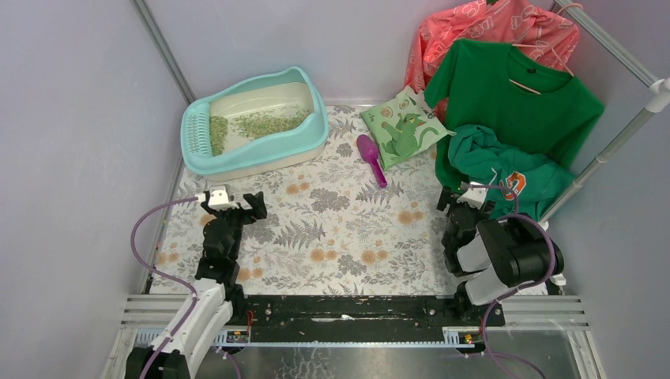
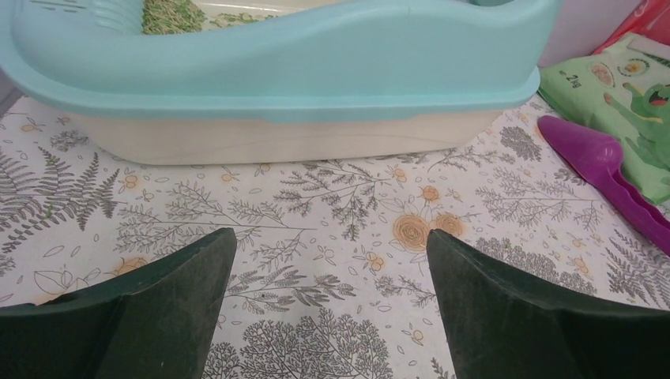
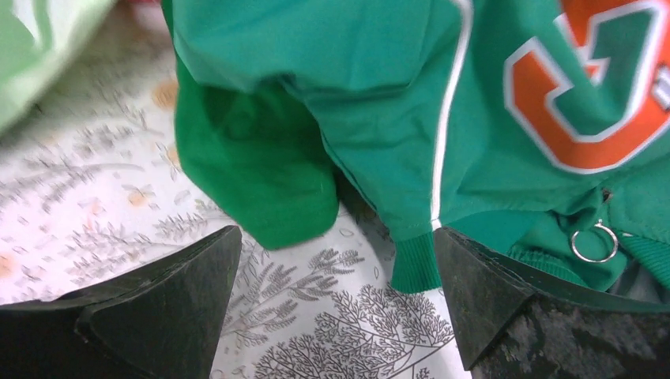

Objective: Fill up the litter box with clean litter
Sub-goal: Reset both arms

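left gripper (image 2: 329,245): the jaws are spread wide and nothing is held between them. both dark fingers (image 2: 170,312) are seen well above the floral cloth (image 1: 332,229), not touching it. the left arm is stretched forward from its base, with the wrist roughly level and aimed at the long side of the litter box (image 1: 254,155).

right gripper (image 3: 336,241): the jaws are likewise spread wide and nothing is gripped. a teal jacket (image 3: 474,103) with an orange letter is bunched directly ahead of the fingertips, its ribbed cuff hanging down into the gap between them. contact with either finger cannot be confirmed. the right arm is folded back on itself, with the elbow raised near its base and the wrist pointed forward at the jacket.

the litter box is found straight ahead of the left gripper, near but apart from it. it is set flat on the cloth, with a turquoise rim over a cream base. the clean litter (image 1: 269,122) is seen as pale-green granules spread thinly over part of the basin, banked toward the far wall and beside the slotted grate (image 1: 197,133) at the end to the gripper's left. bare cream floor is visible on the near side.

a purple scoop (image 1: 370,156) and a green printed bag (image 1: 404,126) are noted ahead and to the right of the left gripper, beyond the box's right end.
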Controlling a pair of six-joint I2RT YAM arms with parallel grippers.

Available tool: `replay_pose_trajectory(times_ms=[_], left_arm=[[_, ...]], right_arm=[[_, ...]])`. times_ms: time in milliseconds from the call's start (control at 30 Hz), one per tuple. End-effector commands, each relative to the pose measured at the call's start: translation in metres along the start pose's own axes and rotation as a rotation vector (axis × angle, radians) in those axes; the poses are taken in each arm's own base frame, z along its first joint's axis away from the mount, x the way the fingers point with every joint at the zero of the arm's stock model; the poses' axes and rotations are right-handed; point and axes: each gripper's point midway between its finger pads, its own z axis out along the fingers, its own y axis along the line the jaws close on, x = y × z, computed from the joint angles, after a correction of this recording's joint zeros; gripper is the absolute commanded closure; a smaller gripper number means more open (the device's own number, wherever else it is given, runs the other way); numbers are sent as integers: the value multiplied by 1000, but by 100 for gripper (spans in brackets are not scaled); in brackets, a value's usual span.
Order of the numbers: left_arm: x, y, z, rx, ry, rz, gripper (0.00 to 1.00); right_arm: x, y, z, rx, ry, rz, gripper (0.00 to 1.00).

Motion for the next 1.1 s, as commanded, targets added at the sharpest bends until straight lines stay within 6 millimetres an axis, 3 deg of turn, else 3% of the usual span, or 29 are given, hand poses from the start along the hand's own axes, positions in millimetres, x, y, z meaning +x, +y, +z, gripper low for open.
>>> replay_pose_trajectory(times_ms=[0, 67, 133, 233, 367, 500, 600, 700, 900, 1067], left_arm=[[-29, 4, 4, -29, -116, 13, 1], [-31, 11, 5, -69, -127, 21, 1], [-34, 22, 5, -129, -154, 26, 1], [-37, 40, 9, -230, -184, 35, 1], [-40, 25, 25, -146, -195, 63, 1], [-20, 38, 51, -203, -118, 48, 1], [-2, 49, 59, -233, -69, 32, 1], [-2, 50, 71, -237, -43, 52, 1], [29, 33, 109, -124, 124, 157, 1], [26, 40, 105, -169, 93, 144, 1]], right_arm=[[-4, 25, 25, -78, 56, 14, 0], [-7, 39, 42, -173, 48, 20, 0], [5, 38, 38, -179, 109, 11, 0], [-5, 37, 39, -181, 44, 26, 0], [0, 38, 40, -180, 73, 21, 0], [0, 38, 40, -178, 79, 20, 0], [-1, 39, 40, -180, 73, 20, 0], [-1, 38, 40, -179, 74, 20, 0], [-1, 39, 40, -181, 74, 20, 0], [0, 39, 40, -181, 77, 18, 0]])
